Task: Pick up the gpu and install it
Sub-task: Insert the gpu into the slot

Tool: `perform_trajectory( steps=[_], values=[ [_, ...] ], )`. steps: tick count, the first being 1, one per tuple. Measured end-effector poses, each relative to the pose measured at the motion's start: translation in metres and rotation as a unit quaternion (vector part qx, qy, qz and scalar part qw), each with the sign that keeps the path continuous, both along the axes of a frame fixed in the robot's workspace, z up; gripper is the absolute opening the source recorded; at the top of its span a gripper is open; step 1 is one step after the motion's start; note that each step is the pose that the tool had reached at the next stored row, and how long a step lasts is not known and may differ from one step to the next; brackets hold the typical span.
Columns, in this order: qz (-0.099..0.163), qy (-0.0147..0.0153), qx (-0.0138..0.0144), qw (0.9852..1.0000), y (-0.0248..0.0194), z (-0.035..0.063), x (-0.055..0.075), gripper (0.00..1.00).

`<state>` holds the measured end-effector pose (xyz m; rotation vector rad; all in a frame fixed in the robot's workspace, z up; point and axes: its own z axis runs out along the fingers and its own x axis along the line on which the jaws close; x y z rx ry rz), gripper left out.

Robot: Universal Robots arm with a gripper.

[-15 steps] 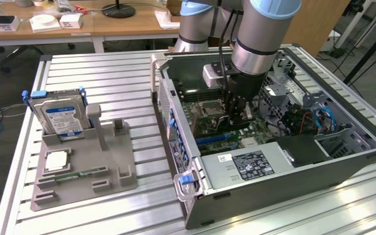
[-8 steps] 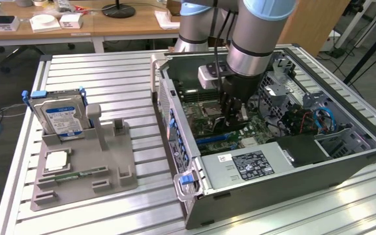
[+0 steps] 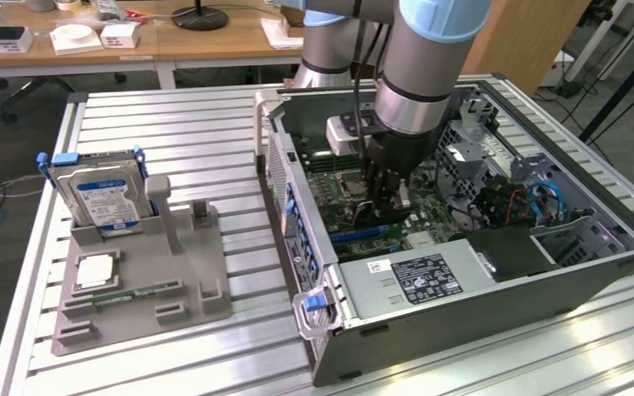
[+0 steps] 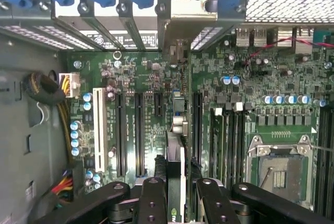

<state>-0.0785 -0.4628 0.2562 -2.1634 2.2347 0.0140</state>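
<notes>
In the wrist view the gpu (image 4: 175, 153) shows edge-on as a thin dark card. It runs from between my fingers (image 4: 152, 203) to its silver end bracket (image 4: 183, 18) at the case's rear wall. My gripper (image 4: 176, 204) is shut on the gpu, one black finger on each face. The card stands upright over the motherboard (image 4: 141, 78), in line with a long black expansion slot (image 4: 157, 104); I cannot tell whether it is seated. In the exterior view my gripper (image 3: 390, 202) reaches down into the open computer case (image 3: 295, 206), low over the board.
On the exterior view's left, a grey holder (image 3: 185, 272) carries a silver hard drive (image 3: 102, 198), a processor chip (image 3: 95, 271) and a memory stick (image 3: 135, 293). Inside the case lie the power supply (image 3: 416, 276), blue cables (image 3: 543, 202) and the processor socket (image 4: 276, 169).
</notes>
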Motion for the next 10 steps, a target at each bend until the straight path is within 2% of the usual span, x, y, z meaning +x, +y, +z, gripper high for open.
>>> perform_trajectory(
  steps=[10],
  values=[
    [0.0, -0.0001, 0.0, 1.0, 0.0, -0.0061, -0.0029, 0.27]
  ],
)
